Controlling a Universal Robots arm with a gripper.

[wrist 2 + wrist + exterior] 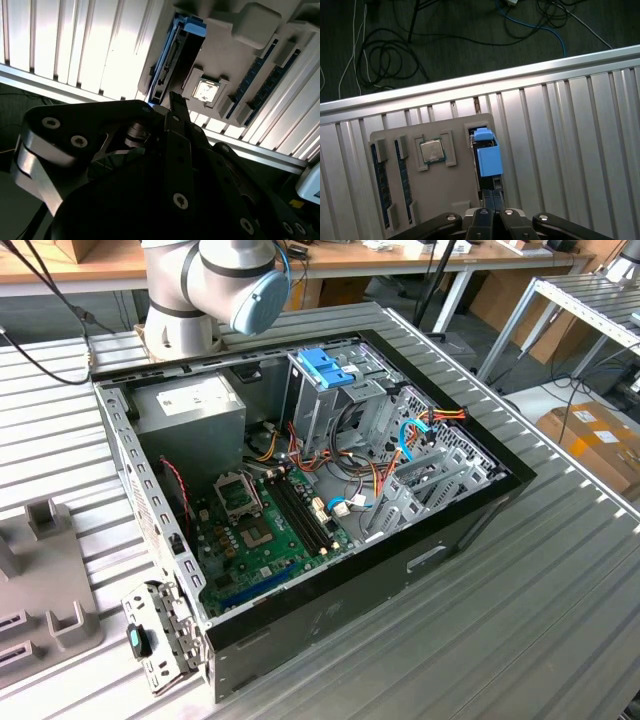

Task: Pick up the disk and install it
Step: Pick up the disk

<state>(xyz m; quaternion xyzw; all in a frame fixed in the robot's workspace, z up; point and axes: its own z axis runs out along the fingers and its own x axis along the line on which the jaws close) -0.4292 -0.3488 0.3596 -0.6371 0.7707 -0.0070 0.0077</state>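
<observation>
While the ribbed bench (520, 640) is carrying the big open case (330, 615) across its middle, the arm (215, 285) is rising from its base behind that case. Near the bench's edge a grey tray (445, 192) is lying flat. The gripper (489, 201) is hanging right over it, lined up with one end of the disk (487, 150). The gripper is clenched, and it is not touching the disk. In the second wrist view the gripper (172, 107) is sitting just beside the disk's (170, 65) nearer end.

The disk is standing on edge in a slot of the tray, with its blue rail (490, 162) facing up toward the gripper. Beside it, each in its own pocket and apart from the disk, a chip (432, 150) is lying flat and memory sticks (380, 172) are standing on edge.

To my eye the disk is going to feel dense and stiff, a metal slab heavy for its size. Its smooth faces could be slipping under a light pinch. I would also be treating it as shy of knocks. The likeliest hold is across the two flat faces, where the upper edge is standing clear of the slot. That keeps off the plastic rail, which may be flexing, and away from the connector end.
</observation>
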